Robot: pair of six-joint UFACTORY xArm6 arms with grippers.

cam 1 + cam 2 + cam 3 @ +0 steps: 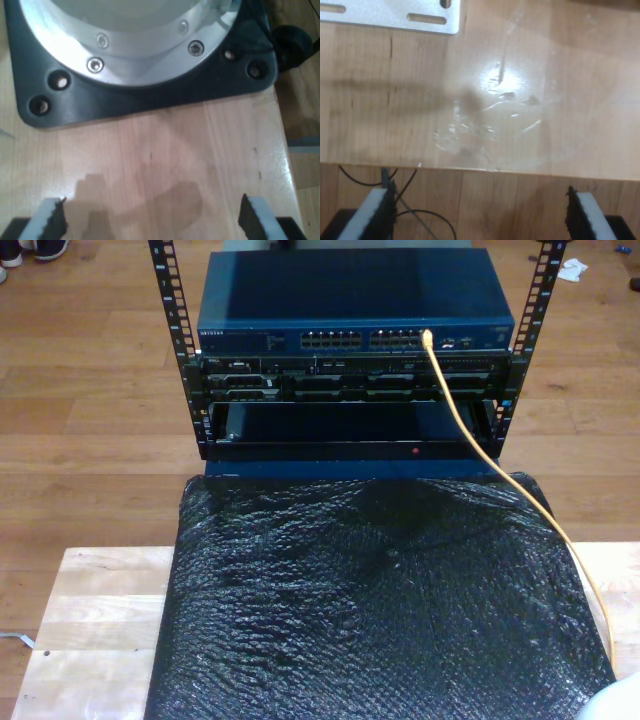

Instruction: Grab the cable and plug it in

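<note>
Cable (520,500), yellow-orange, runs from a switch (350,305) port across black sheeting (380,610), far from both empty, wide-open grippers, first gripper (150,217) facing an arm base (140,95), second gripper (480,212) over bare tabletop (520,100); any grasp should pinch near the plug.

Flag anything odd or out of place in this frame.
The cable already runs to a port on the blue switch, and seems plugged in. Both my first gripper and my second gripper are open over bare wood. A scuffed, shiny patch marks the table.
</note>
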